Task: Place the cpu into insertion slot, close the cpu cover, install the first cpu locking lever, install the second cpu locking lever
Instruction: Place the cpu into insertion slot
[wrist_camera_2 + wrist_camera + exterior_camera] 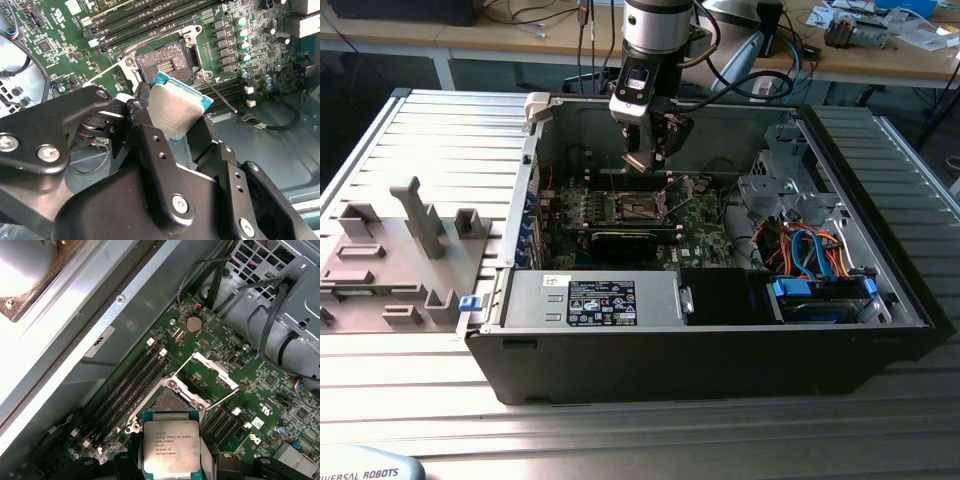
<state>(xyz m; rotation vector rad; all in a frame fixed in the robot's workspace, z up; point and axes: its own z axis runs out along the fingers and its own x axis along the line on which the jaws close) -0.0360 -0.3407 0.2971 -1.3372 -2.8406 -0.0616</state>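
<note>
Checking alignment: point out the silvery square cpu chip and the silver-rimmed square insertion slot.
silvery square cpu chip (176, 110): second wrist view, centre of metal top.
silver-rimmed square insertion slot (162, 60): second wrist view, its dark centre.

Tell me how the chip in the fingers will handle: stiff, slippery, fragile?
The chip looks like a flat, metal-topped plate, so probably stiff. The fingers pinch only its thin edges, so it could slip or twist. It hangs above the open socket; a drop there might damage fine contacts.
</note>
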